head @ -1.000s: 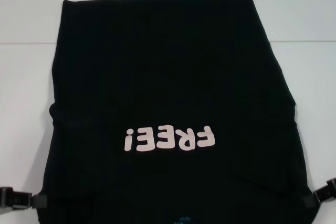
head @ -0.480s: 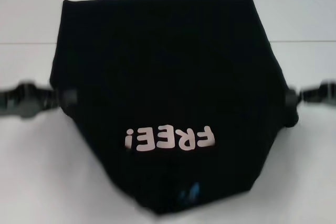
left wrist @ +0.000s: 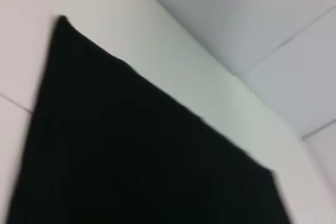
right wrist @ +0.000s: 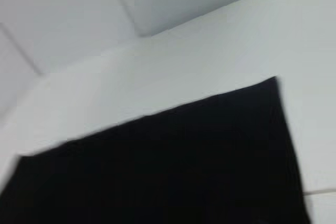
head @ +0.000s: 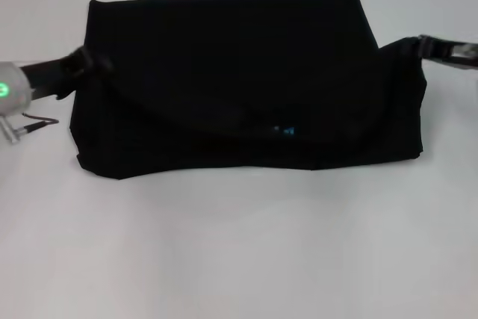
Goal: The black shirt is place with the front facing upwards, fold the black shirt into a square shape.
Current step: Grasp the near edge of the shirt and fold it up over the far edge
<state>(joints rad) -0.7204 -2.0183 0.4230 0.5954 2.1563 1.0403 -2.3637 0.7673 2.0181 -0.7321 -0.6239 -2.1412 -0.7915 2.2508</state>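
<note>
From my seat, the black shirt (head: pixel 246 87) lies on the white table (head: pixel 239 244), toward the far half of the surface, spread as a wide band with its near portion turned over onto the rest. The folded-over layer makes a curved edge sagging across the middle, and a small blue neck label (head: pixel 284 131) shows just below that curve, right of centre. No chest lettering is visible on the upturned side. The far edge runs straight; the near edge is slightly wavy, with the left corner dipping lowest.

The left gripper (head: pixel 81 65) sits at the shirt's left side, level with the upper part of the fold, and the cloth bunches up to a point right where it meets the fingers, so I read it as pinched closed on the fabric there. Behind it I see the left arm's silver cylinder with a green light (head: pixel 6 89) and a thin cable below it.

The right gripper (head: pixel 424 46) is at the shirt's right side, and the cloth rises in a peak to it, lifted a little off the table; it too looks clamped on the fabric.

In the left wrist view the black shirt (left wrist: pixel 136 150) fills the lower area over the table (left wrist: pixel 173 56); the right wrist view shows the shirt (right wrist: pixel 168 166) the same way, with no fingers visible in either.
</note>
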